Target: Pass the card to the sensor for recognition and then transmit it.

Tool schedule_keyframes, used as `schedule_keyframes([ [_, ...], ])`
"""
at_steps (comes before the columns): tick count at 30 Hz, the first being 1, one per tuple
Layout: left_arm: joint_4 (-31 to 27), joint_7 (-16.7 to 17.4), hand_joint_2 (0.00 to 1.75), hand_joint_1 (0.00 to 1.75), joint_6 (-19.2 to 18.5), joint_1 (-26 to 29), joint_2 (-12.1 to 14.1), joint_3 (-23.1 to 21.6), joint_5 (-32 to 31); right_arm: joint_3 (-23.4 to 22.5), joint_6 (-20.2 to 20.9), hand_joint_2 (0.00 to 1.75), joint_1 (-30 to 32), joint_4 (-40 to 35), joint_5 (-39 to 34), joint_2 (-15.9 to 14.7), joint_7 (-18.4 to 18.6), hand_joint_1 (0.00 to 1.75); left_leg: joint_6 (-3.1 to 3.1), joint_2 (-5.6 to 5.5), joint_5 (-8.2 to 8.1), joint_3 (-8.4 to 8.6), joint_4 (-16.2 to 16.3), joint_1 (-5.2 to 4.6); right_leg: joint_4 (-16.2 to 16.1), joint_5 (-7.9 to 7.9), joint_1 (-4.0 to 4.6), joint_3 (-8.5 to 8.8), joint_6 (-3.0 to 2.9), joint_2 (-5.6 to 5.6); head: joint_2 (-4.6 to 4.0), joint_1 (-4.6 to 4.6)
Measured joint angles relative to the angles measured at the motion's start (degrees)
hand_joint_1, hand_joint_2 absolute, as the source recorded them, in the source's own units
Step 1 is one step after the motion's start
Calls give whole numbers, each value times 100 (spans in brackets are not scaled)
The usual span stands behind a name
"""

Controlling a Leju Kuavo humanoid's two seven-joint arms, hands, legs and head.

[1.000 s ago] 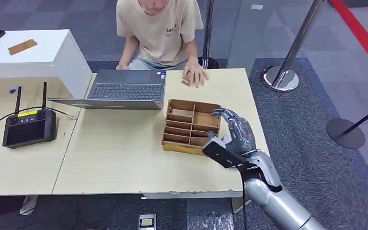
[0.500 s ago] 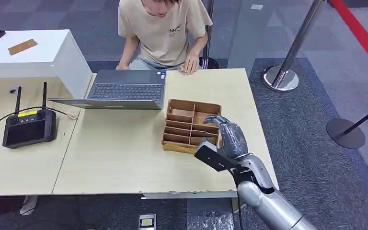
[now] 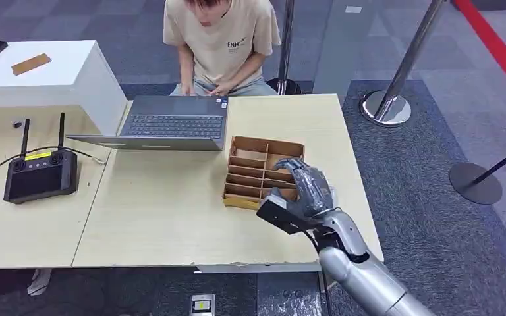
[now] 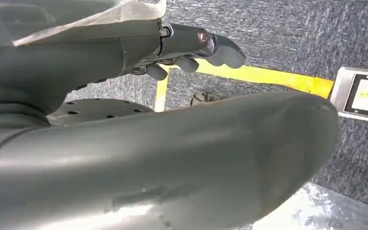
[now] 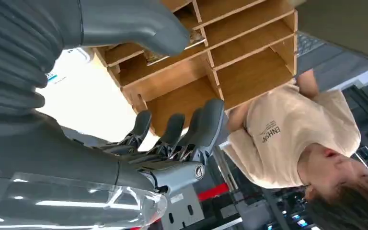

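Office: desks [image 3: 171, 217], laptop [image 3: 171, 124], carpet [image 3: 435, 184]

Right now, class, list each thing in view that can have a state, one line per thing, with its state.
Laptop: lid open, flat on the table.
Wooden divided box: open-topped, slots look empty.
Right hand: over the box, fingers apart, holding nothing.
Left hand: hanging over the floor, holding nothing.
Controller: screen dark.

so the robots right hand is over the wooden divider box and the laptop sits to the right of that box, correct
Not quite. The right hand is over the wooden divider box, but the laptop sits to the box's left and a little farther back on the table, in front of the seated person. The head view shows this.
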Motion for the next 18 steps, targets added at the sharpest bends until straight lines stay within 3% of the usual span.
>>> schedule_keyframes([
  [11,0,55,0,0,11,0,-52,0,-11,229,299,175,-392,369,736,57,557,82,0,0,0,0,0,0,0,0,0,0,0,0,-2,0],
  [13,0,63,0,0,11,0,-61,0,-20,267,324,175,-427,444,749,59,579,79,0,-1,0,0,0,0,0,0,0,0,0,0,0,0],
  [15,0,63,0,0,9,0,-70,0,-24,297,339,175,-441,518,749,61,586,61,0,-1,0,-1,0,0,0,0,0,-1,0,0,0,0],
  [18,0,63,0,0,11,-2,-74,0,-26,348,339,175,-491,669,747,66,601,56,0,0,0,-1,0,0,0,0,0,-1,0,0,0,2],
])
